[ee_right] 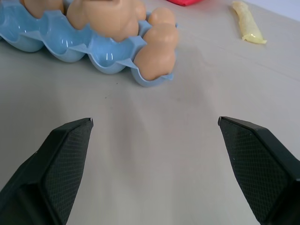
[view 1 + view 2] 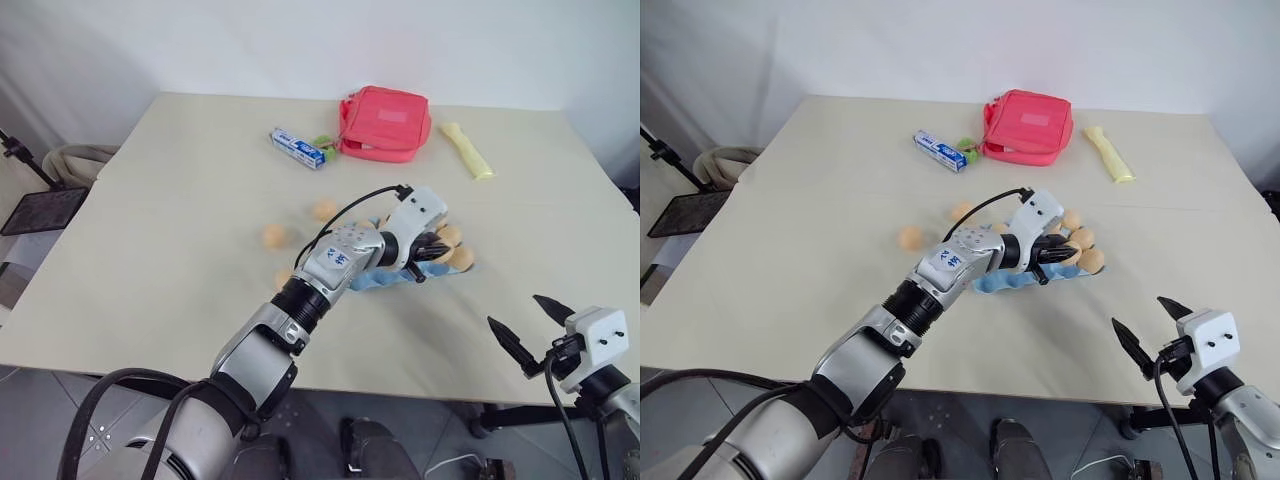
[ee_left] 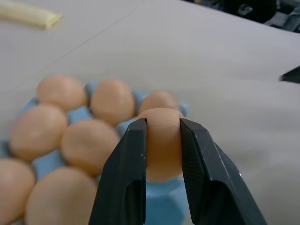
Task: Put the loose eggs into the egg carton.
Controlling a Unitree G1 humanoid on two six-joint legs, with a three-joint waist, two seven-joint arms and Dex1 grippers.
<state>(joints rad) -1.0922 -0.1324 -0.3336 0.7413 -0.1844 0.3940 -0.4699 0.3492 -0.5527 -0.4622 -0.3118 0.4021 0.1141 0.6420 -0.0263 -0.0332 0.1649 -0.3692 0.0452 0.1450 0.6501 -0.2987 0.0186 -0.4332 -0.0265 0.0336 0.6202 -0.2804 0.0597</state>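
Note:
My left gripper (image 3: 162, 123) is shut on one tan-orange egg (image 3: 162, 143), held just above the right end of the light blue egg carton (image 2: 992, 286). The carton lies on the table's middle right, and my left arm hides part of it. Several eggs sit in its cups, such as the corner egg (image 1: 156, 56). Two loose eggs (image 2: 273, 236) (image 2: 324, 210) lie on the table to the carton's left. Another egg (image 2: 283, 277) peeks out beside my forearm. My right gripper (image 2: 527, 322) hovers open and empty near the table's front right edge, pointing at the carton (image 1: 101, 51).
A red zip pouch (image 2: 385, 122) sits at the back of the table, with a blue-and-white tube (image 2: 298, 147) to its left and a pale yellow packet (image 2: 467, 150) to its right. A black stand (image 2: 40, 210) is off the table's left side.

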